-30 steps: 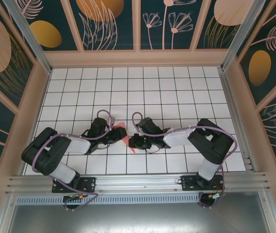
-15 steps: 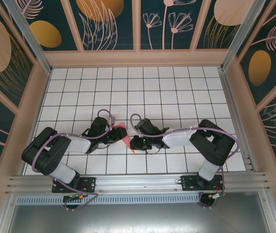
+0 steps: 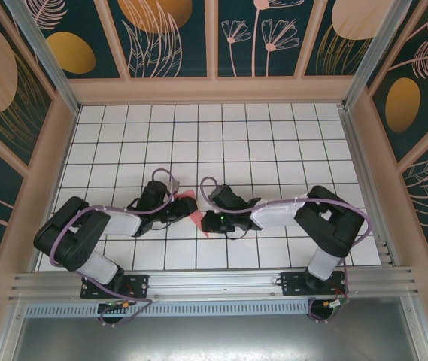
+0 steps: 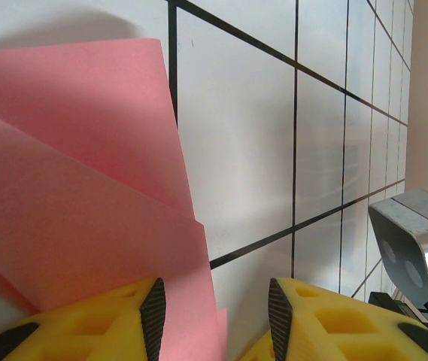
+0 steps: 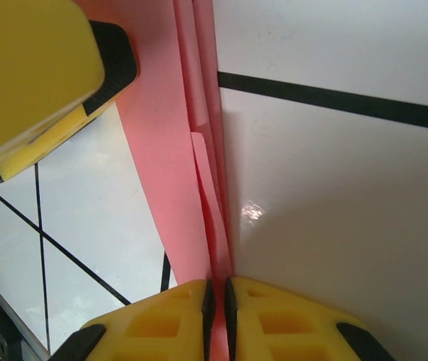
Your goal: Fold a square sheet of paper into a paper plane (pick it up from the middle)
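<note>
The salmon-pink sheet of paper [image 3: 197, 218] lies folded in long layers between my two grippers, low over the white grid table [image 3: 274, 143]. My right gripper [image 3: 208, 222] is nearly shut around the folded ridge of the paper [image 5: 168, 150], with the layers between its pads [image 5: 217, 301]. My left gripper [image 3: 181, 210] stands open. A flap of the paper [image 4: 86, 188] passes between its jaws against the left pad [image 4: 153, 316], with a gap to the other pad. One yellow left finger [image 5: 33, 68] hangs just over the paper in the right wrist view.
The right arm's grey wrist camera [image 4: 417, 248] sits close beside the left fingers. Patterned walls [image 3: 214, 37] and wooden rails enclose the table on three sides. A metal rail [image 3: 214, 284] with both arm bases runs along the near edge.
My right gripper has turned and lowered slightly at the paper. The left arm has stayed put.
</note>
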Motion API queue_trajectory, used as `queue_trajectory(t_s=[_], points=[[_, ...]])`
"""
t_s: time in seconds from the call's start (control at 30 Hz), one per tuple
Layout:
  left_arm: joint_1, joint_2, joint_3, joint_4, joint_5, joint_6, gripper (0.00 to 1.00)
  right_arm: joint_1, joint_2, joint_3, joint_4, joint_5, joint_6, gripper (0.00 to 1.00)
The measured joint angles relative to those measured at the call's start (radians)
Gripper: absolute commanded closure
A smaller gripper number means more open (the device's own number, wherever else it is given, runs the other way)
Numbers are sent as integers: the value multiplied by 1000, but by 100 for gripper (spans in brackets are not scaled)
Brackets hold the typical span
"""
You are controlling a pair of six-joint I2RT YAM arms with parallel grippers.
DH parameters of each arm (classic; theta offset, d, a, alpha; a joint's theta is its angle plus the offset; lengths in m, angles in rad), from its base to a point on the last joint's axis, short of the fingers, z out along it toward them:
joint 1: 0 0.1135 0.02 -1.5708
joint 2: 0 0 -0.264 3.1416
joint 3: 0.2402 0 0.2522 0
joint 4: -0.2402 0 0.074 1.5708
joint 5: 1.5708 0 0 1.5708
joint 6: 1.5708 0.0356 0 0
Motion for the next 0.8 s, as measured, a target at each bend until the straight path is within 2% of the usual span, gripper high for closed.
queue_trajectory(t_s=[0.43,0.73,0.8], points=[[0,3,5,-6,2,3,57,3,-39,1,-35,-5,1,74],[1,6,8,-9,5,3,57,8,-16,1,-43,-2,1,80],[1,6,11,-14,5,3,57,8,-16,1,-46,2,1,84]])
